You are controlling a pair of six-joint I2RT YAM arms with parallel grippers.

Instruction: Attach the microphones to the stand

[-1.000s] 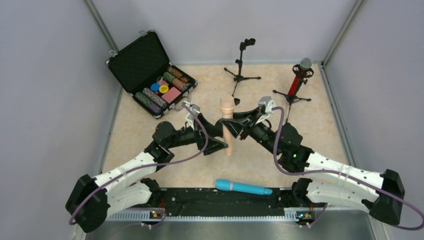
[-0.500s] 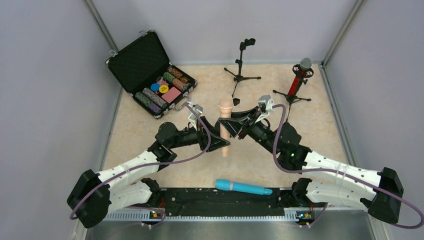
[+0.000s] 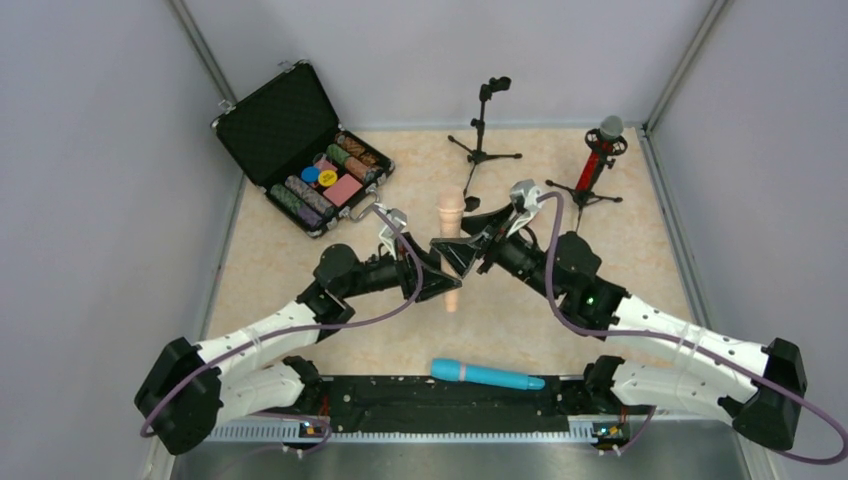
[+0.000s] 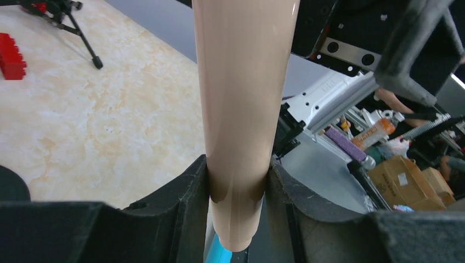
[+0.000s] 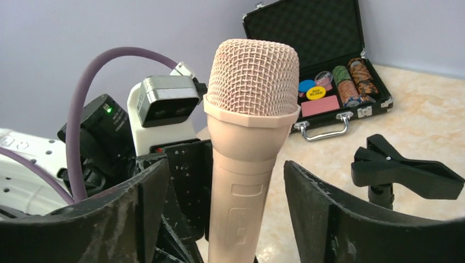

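Observation:
The beige microphone (image 3: 450, 245) (image 5: 252, 82) stands upright in mid-table between both grippers. My left gripper (image 3: 445, 285) (image 4: 238, 181) is shut on its lower shaft (image 4: 244, 82), both fingers pressed against it. My right gripper (image 3: 463, 255) (image 5: 225, 164) is open around the upper shaft, with a gap on each side. The cyan microphone (image 3: 487, 375) lies flat near the front edge. The red microphone (image 3: 601, 152) sits in the stand at the back right. An empty stand (image 3: 483, 125) is at the back centre. Another black clip (image 5: 406, 175) is just behind the beige microphone.
An open black case of poker chips (image 3: 300, 150) sits at the back left. A small red block (image 4: 11, 55) lies on the table near a tripod leg (image 4: 82, 44). Grey walls close in the table on three sides.
My left gripper closed onto the beige microphone's lower shaft. My right gripper, shut on it before, opened and let go. The microphone shifted slightly toward the back.

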